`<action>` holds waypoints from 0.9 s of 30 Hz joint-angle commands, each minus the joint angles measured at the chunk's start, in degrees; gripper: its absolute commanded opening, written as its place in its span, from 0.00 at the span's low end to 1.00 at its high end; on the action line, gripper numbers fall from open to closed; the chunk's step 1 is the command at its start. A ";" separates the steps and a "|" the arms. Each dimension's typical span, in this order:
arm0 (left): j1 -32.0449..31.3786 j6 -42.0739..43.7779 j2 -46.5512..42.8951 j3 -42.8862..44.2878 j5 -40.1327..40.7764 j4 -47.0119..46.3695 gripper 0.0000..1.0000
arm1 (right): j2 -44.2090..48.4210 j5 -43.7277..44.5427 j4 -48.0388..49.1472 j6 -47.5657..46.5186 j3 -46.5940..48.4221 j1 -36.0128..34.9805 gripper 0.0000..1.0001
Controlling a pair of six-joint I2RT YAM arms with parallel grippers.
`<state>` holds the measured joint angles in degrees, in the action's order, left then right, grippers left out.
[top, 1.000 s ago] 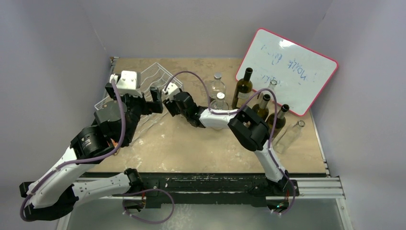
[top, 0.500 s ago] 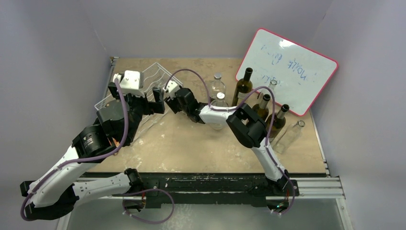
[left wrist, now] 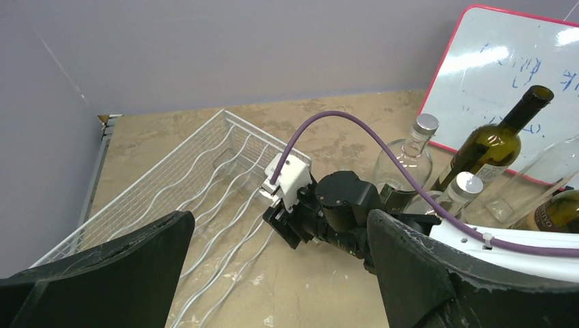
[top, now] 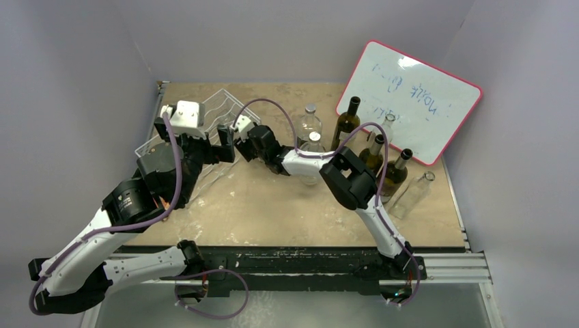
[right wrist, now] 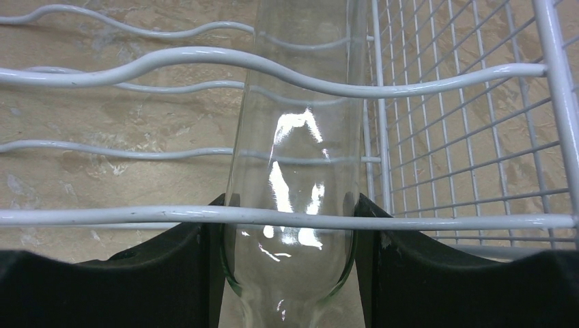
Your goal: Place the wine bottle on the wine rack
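My right gripper [right wrist: 290,229] is half closed on a clear glass bottle [right wrist: 300,137], one finger pressing on each side. The bottle is at the white wire rack [left wrist: 205,164], whose wavy rods cross in front of it in my wrist view. My left gripper [left wrist: 280,225] gapes wide and holds nothing, poised over the rack's near part on the tabletop [top: 273,205].

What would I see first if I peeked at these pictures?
A clear glass bottle gripped between the jaws of the right arm, with white wavy rods of the wine rack crossing in front of it. Next, the pink-framed whiteboard at the back right, bottles standing before it.
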<state>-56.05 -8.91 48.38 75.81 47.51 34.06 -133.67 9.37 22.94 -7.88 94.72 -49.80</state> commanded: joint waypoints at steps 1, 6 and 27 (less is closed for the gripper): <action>-0.13 -1.05 -0.81 1.31 -0.81 -1.10 1.00 | 2.91 1.13 6.26 -0.08 1.37 0.23 0.62; -0.11 -1.27 -1.26 1.15 -1.45 -1.20 1.00 | 5.24 2.02 7.94 -0.72 -1.01 0.31 0.76; -0.11 -0.40 -1.11 2.96 -1.20 -0.42 1.00 | 19.66 -1.27 4.54 -0.65 -10.19 0.41 0.82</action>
<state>-56.05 -9.45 47.35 75.88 46.65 34.44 -120.07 9.87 26.83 -8.23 85.69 -49.43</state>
